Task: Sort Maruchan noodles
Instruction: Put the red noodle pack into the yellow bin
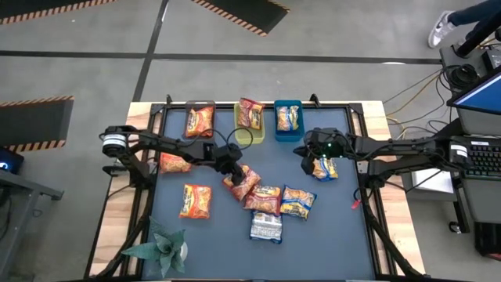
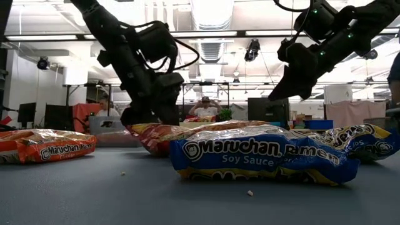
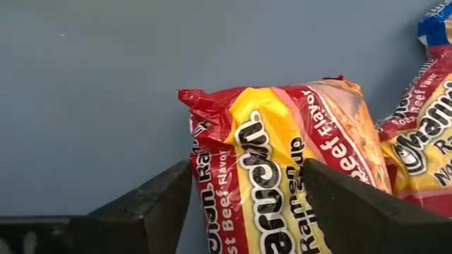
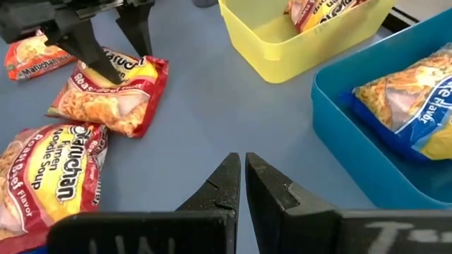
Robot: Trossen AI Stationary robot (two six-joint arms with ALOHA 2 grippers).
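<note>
The left gripper (image 1: 232,166) stands mid-worktop with fingers (image 3: 152,204) wide, straddling one end of a red beef packet (image 3: 282,162); its pads lie beside the wrapper, and whether they touch it cannot be told. The right gripper (image 1: 311,154) hangs above the worktop with fingers (image 4: 222,190) pressed together, holding nothing; a blue packet (image 1: 324,168) lies beneath it.

Bare blue worktop (image 1: 329,227) lies open along the near edge and the right side. A plant (image 1: 160,247) sits at the near left corner. A silvery packet (image 1: 266,227) lies nearest, then an orange packet (image 1: 196,200), a second red packet (image 1: 264,199) and a soy sauce packet (image 1: 297,201) in a loose row, crowding the left gripper's near side. Another orange packet (image 1: 174,163) lies at the left edge under the left arm.

Along the far edge stand three bins, each holding one packet: grey bin (image 1: 200,104), yellow bin (image 1: 238,133), blue bin (image 1: 288,135). Beyond the worktop, people sit among monitors.
</note>
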